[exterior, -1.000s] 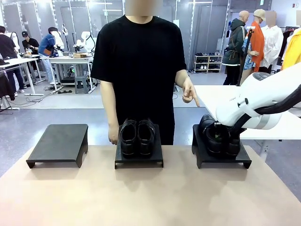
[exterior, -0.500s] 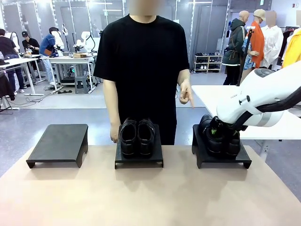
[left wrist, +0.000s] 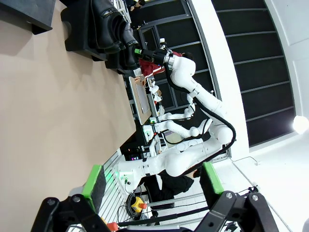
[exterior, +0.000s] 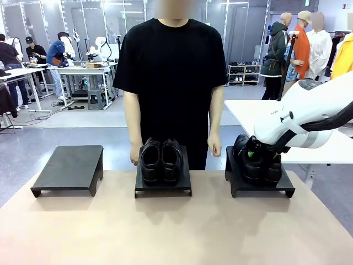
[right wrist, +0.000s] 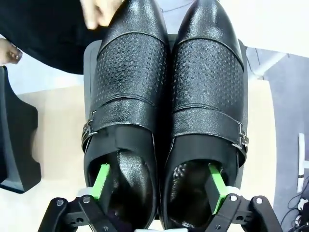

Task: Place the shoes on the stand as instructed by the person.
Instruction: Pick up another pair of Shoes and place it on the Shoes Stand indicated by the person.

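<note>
Shoes: one pair [right wrist: 166,121] on the right stand [exterior: 259,185], another pair [exterior: 160,160] left of it
Right gripper [right wrist: 157,186]: spread, one finger inside each shoe
Left gripper [left wrist: 152,181]: open, empty
Handling: stiff, glossy, slippery; hold by inner walls

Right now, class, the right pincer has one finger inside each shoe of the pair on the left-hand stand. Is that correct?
Not quite. The right pincer does have one finger inside each shoe, but that pair of shoes sits on the right-hand stand, as the front view shows. The left-hand stand holds no shoes.
</note>
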`<action>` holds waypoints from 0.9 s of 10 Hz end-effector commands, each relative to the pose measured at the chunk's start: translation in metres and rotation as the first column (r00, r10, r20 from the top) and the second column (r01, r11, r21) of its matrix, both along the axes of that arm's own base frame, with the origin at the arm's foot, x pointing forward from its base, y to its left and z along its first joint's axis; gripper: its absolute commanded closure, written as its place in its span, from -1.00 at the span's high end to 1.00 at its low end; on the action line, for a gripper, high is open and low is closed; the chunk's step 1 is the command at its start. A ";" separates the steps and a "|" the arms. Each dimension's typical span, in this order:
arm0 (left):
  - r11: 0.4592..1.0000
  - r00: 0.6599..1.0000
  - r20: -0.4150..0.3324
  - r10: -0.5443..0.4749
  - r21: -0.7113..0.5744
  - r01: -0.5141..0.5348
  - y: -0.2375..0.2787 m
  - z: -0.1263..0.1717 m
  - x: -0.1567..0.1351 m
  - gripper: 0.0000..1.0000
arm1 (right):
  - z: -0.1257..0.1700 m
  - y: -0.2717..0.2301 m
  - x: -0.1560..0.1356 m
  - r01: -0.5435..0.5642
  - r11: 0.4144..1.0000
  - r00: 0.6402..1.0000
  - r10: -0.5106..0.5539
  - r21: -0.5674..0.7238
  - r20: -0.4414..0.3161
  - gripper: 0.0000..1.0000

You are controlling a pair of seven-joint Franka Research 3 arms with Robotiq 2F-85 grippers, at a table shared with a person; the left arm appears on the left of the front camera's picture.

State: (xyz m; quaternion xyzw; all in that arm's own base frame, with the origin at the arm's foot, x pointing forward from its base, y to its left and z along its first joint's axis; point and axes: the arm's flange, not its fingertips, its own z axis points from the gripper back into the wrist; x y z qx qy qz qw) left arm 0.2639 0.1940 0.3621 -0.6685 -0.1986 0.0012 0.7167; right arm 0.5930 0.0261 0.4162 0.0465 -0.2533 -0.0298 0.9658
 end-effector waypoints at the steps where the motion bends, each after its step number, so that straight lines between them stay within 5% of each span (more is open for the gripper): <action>1: 1.000 1.000 0.018 -0.009 -0.007 0.009 -0.001 0.001 -0.003 1.00 | 0.000 -0.001 0.000 0.002 1.000 1.000 -0.002 0.000 0.000 0.90; 6: 1.000 1.000 0.018 -0.009 -0.007 0.009 -0.001 0.001 -0.003 1.00 | 0.000 0.000 0.000 0.000 1.000 1.000 0.000 0.000 0.000 0.90; 9: 1.000 1.000 0.018 -0.009 -0.007 0.009 -0.001 0.001 -0.003 1.00 | 0.077 -0.034 -0.072 -0.026 0.977 0.996 0.042 0.212 -0.073 0.90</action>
